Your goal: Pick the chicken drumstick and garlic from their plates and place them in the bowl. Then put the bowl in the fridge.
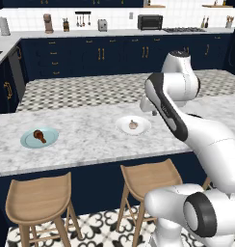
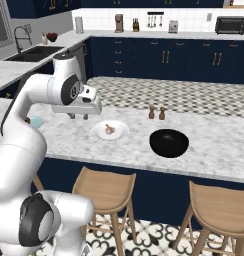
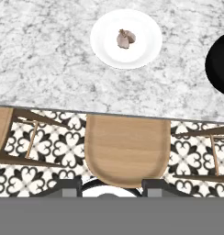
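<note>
On the marble worktop point(image 2: 224, 160) we see the garlic point(image 3: 126, 38) on the white plate point(image 3: 146, 50), the drumstick point(image 1: 40, 136) on the blue plate point(image 1: 28, 141), the black bowl point(image 2: 169, 143) cut off in the hand view. The gripper point(image 2: 79, 116) hovers empty; its jaws' width we cannot tell.

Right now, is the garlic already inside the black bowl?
No, the garlic sits on the white plate, and the black bowl beside it on the counter looks empty.
</note>
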Available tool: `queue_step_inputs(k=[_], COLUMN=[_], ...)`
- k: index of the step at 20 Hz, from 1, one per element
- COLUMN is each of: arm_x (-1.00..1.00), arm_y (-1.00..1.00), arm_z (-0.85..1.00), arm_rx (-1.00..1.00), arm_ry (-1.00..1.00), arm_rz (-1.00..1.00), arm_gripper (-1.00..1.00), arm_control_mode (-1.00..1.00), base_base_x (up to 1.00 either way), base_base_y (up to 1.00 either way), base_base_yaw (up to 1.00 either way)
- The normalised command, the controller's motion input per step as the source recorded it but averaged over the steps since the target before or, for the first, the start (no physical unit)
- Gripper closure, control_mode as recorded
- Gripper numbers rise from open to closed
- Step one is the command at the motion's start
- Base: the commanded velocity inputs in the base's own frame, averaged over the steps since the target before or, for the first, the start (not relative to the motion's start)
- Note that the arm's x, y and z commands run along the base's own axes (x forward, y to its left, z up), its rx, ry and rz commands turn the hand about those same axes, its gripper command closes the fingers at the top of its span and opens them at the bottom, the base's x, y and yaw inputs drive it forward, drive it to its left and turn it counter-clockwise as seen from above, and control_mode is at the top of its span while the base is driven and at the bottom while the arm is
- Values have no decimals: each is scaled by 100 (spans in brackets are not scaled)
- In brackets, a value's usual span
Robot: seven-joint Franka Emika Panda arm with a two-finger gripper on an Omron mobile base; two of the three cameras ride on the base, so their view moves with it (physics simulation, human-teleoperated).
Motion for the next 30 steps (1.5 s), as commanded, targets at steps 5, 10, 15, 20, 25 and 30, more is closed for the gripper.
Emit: queue_step_inputs(k=[5,10,15,20,25,30], arm_x=[-47,16,76,72,62,51], arm_y=[2,1,0,0,0,0], arm_z=[-3,-27,-28,-40,-50,-25], arm_rx=[0,-1,0,-1,0,0], arm_ry=[-3,1,2,1,0,0], arm_rz=[0,1,0,0,0,0], arm_gripper=[-100,-100,-100,-100,-100,-100], arm_control_mode=[-100,-100,-100,-100,-100,-100], base_base_x=[0,0,0,0,0,0], base_base_y=[0,0,0,0,0,0], base_base_yaw=[0,0,0,0,0,0])
